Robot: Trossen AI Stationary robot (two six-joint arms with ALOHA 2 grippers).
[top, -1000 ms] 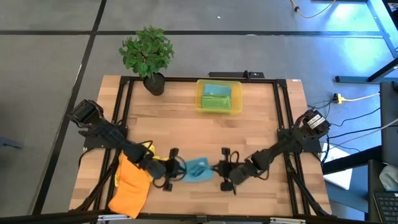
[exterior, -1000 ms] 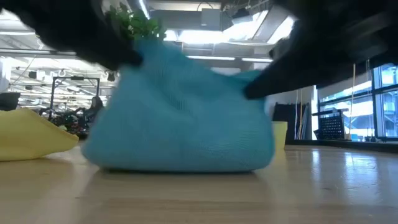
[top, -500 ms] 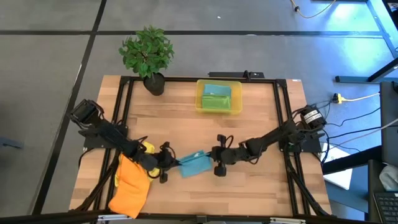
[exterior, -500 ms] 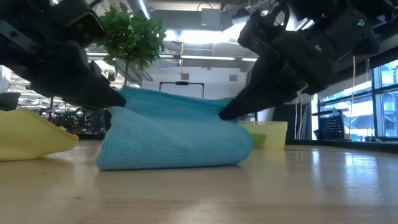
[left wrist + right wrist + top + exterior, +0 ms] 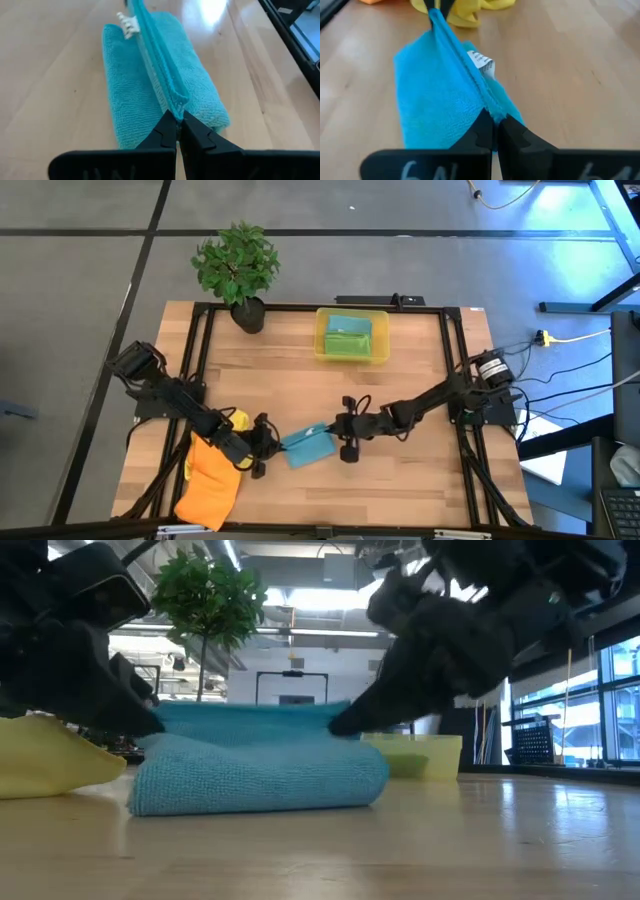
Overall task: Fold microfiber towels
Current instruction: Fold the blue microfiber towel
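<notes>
A teal-blue microfiber towel (image 5: 308,447) lies folded over on the wooden table, near its front and middle. Its bulk rests on the wood, and its upper edge stretches as a ridge between my two grippers. My left gripper (image 5: 270,443) is shut on the towel's left end and my right gripper (image 5: 337,430) on its right end. An orange towel (image 5: 210,480) and a yellow towel (image 5: 238,420) lie crumpled under the left arm. Folded teal and green towels sit in the yellow bin (image 5: 379,348). My left gripper pinches the left end of the towel's upper edge (image 5: 176,106) between its two fingertips, where two hemmed edges seem to lie together. The fingers slant down from the table's left. The edge runs taut to the other gripper, and the fold below rests on the table. My right gripper pinches the right end of the same upper edge (image 5: 489,106) between its fingertips, close to the white label (image 5: 481,60). The fingers slant down from the table's right. The edge is drawn taut toward the left gripper, with the towel's body (image 5: 260,770) lying on the wood.
A potted plant (image 5: 238,265) stands at the far left corner. The yellow bin stands at the far edge, middle. A black frame (image 5: 455,360) runs along the table's sides. Bare wood lies between the towel and the bin.
Both grippers have sunk and carried the towel's upper edge toward the far edge, the right one also going left. The towel, a tall hump a second ago, now lies low and folded over, with its edge stretched straight between the grippers.
</notes>
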